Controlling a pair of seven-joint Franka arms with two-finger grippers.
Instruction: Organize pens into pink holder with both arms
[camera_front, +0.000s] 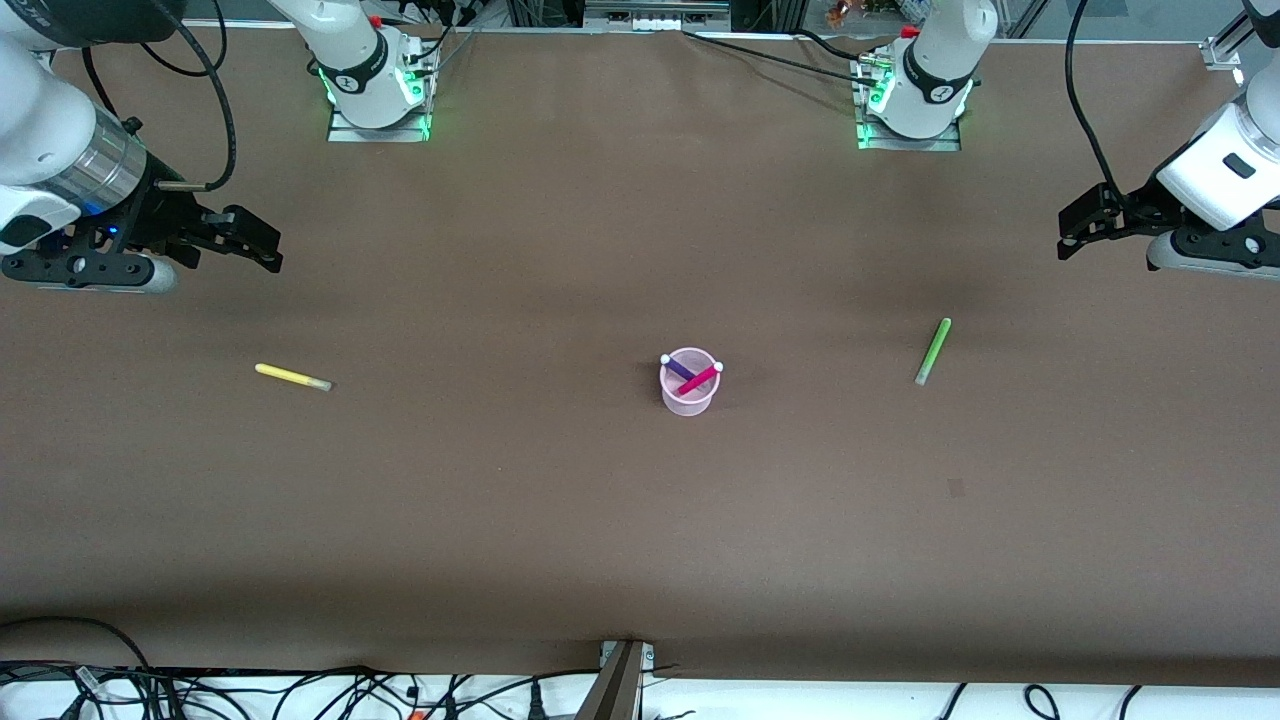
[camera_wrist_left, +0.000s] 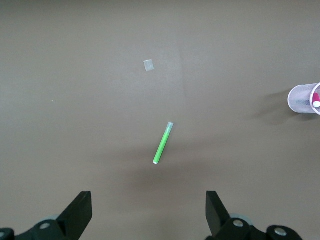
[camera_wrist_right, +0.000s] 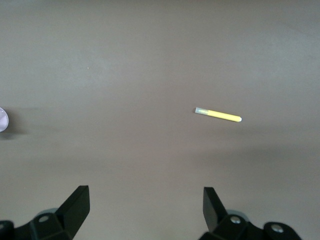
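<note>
Front view: the cup (camera_front: 688, 392) stands at the table's (camera_front: 560, 520) middle, with the purple pen (camera_front: 677, 367) and the magenta pen (camera_front: 700, 379) crossed inside it; the yellow pen (camera_front: 292, 377) lies flat well apart from the cup toward the right arm's end; the green pen (camera_front: 933, 351) lies well apart from the cup toward the left arm's end; the right gripper (camera_front: 262, 247) and the left gripper (camera_front: 1068, 232) hang over bare table at their own ends, released and holding nothing.

Left wrist view: both fingers (camera_wrist_left: 78, 212) are spread wide; the green pen (camera_wrist_left: 163, 143) lies between them farther off; the cup (camera_wrist_left: 305, 99) shows at the edge; a small pale patch (camera_wrist_left: 148, 65) marks the table.

Right wrist view: the fingers (camera_wrist_right: 76, 207) stand apart; the yellow pen (camera_wrist_right: 218, 115) lies alone, far from the cup (camera_wrist_right: 2, 119).
</note>
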